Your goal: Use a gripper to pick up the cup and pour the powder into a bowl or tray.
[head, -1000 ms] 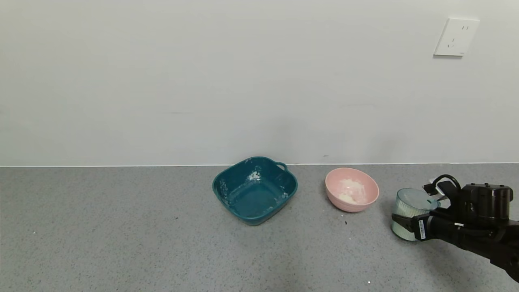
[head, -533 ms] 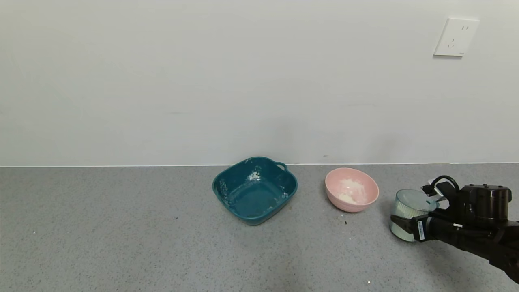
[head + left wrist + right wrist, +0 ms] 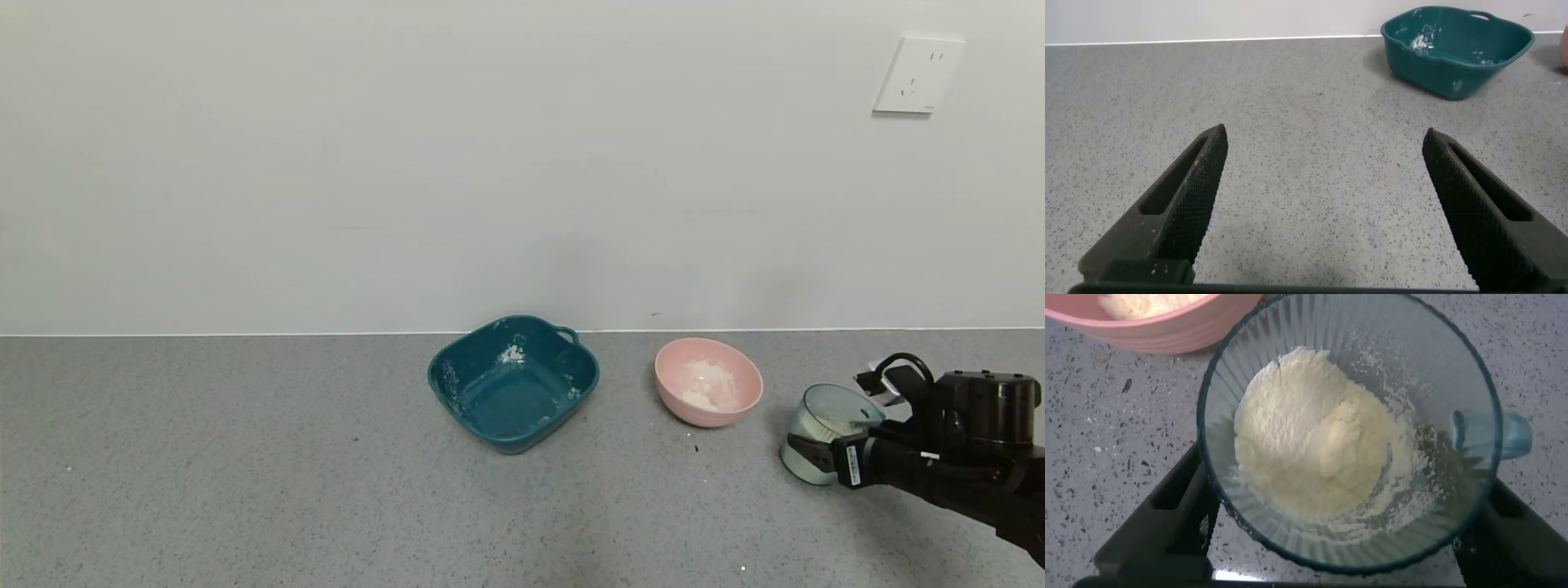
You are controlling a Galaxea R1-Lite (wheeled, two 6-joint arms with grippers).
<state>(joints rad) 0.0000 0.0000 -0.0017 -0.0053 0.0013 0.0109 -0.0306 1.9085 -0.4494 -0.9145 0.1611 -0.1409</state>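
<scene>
At the lower right of the head view, the right gripper (image 3: 816,445) squeezes the tilted cup (image 3: 823,431) with powder (image 3: 1319,437) inside, beside the pink bowl (image 3: 709,381). Its small white label (image 3: 849,463) is too tiny to read. The left gripper (image 3: 1323,204) has its fingers wide apart.

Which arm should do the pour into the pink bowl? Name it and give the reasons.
Right. The right gripper is already shut on the cup, which holds powder and sits just beside the bowl. The left gripper is open and holds nothing, over bare counter well to the left.
</scene>
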